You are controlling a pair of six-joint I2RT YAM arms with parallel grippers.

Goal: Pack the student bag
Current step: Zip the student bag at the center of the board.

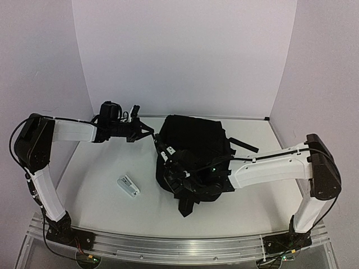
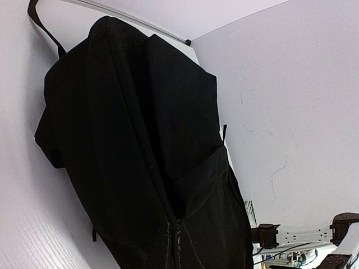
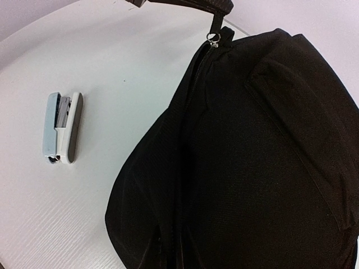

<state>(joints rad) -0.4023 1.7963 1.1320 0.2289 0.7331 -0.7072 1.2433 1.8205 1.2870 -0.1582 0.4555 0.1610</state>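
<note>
The student bag [image 1: 196,148] is a large black backpack lying in the middle of the table. My left gripper [image 1: 150,133] is at its upper left edge, shut on the strap of the zip pull. In the left wrist view the bag [image 2: 129,140] fills the middle of the frame and its folds converge at the bottom centre, hiding the fingers. My right gripper [image 1: 178,175] is at the bag's near left edge, shut on fabric. In the right wrist view the bag [image 3: 258,157] shows a zip line with a metal pull [image 3: 213,37] at its far end, and pinched folds at the bottom.
A small white and pale blue stapler [image 1: 128,185] lies on the table left of the bag; it also shows in the right wrist view [image 3: 61,128]. A black strap [image 1: 244,145] trails from the bag's right side. White walls enclose the table.
</note>
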